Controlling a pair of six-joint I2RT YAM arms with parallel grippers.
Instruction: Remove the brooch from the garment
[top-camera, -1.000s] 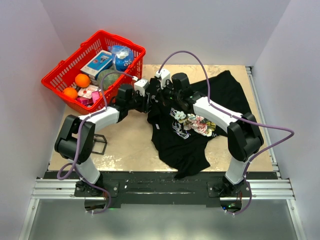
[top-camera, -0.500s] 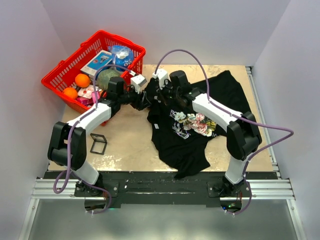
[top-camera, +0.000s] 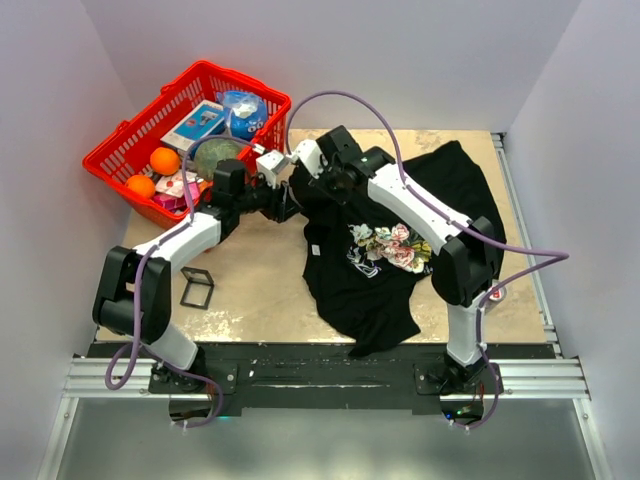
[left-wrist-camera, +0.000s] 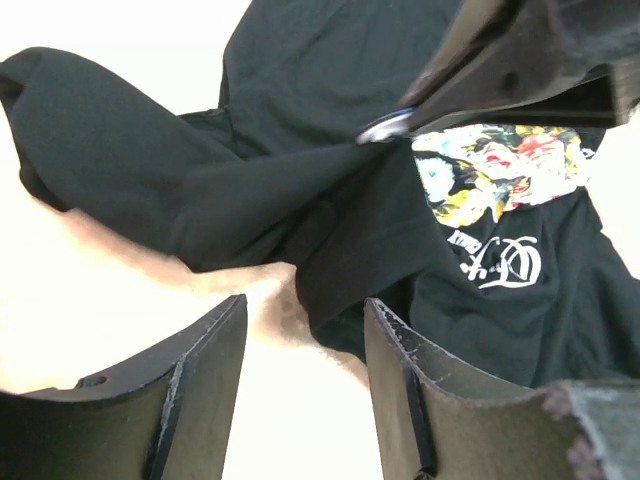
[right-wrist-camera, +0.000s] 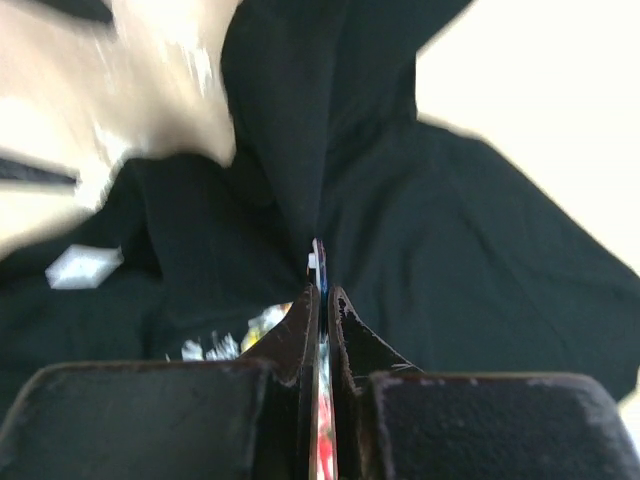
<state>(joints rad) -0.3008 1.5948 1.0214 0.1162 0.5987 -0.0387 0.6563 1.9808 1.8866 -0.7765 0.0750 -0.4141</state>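
Observation:
The garment (top-camera: 372, 285), a black T-shirt with a floral print, lies on the table right of centre. My right gripper (top-camera: 322, 183) is shut on the brooch (right-wrist-camera: 318, 262), which shows edge-on, thin and blue, between its fingertips. In the left wrist view the brooch (left-wrist-camera: 385, 126) is a small round disc in those fingers, and the shirt cloth (left-wrist-camera: 300, 180) is drawn up in a taut fold to it. My left gripper (top-camera: 287, 203) is open at the shirt's left edge. In its own view (left-wrist-camera: 305, 385) a fold of cloth lies just beyond the fingertips, and nothing is held.
A red basket (top-camera: 120, 150) stands at the back left with oranges, boxes and a round blue-and-white container (top-camera: 245, 112). A small black frame (top-camera: 196, 288) lies on the table near the left arm. White walls close in both sides.
My right gripper has moved slightly to the right, pulling the shirt's upper left part up into a fold. My left arm has risen a little, its gripper staying beside the shirt's edge.

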